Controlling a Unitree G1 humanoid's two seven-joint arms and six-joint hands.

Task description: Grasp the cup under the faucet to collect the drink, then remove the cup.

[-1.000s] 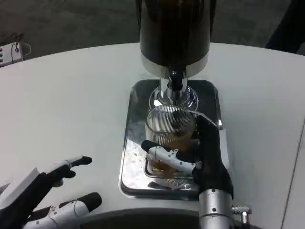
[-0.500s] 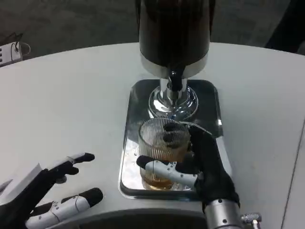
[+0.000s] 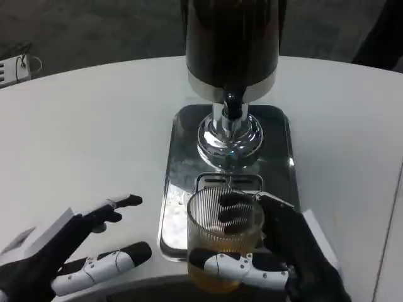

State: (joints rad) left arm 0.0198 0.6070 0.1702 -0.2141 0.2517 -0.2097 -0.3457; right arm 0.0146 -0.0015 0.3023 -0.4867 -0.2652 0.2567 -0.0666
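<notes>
Ribbed glass cup (image 3: pixel 225 236) upright, gripped in right hand (image 3: pixel 286 267), near tray edge (image 3: pixel 169 189), away from faucet (image 3: pixel 233 110); left hand (image 3: pixel 75 251) spread, holding nothing.

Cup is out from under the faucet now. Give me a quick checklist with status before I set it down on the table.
1. Grip: right robot hand holds the ribbed glass cup, fingers around its lower wall. Ok.
2. Cup upright: rim looks level, amber drink inside. Ok.
3. Clear of the faucet: cup sits well toward the robot from it. Ok.
4. Clear of the metal tray: cup overlaps the tray's near edge; whether the base is above it, cannot tell.
5. Faucet dripping: no stream seen; drops too small to judge. Cannot tell.
6. Left robot hand: open over the table, left of the tray, apart from the cup. Ok.
</notes>
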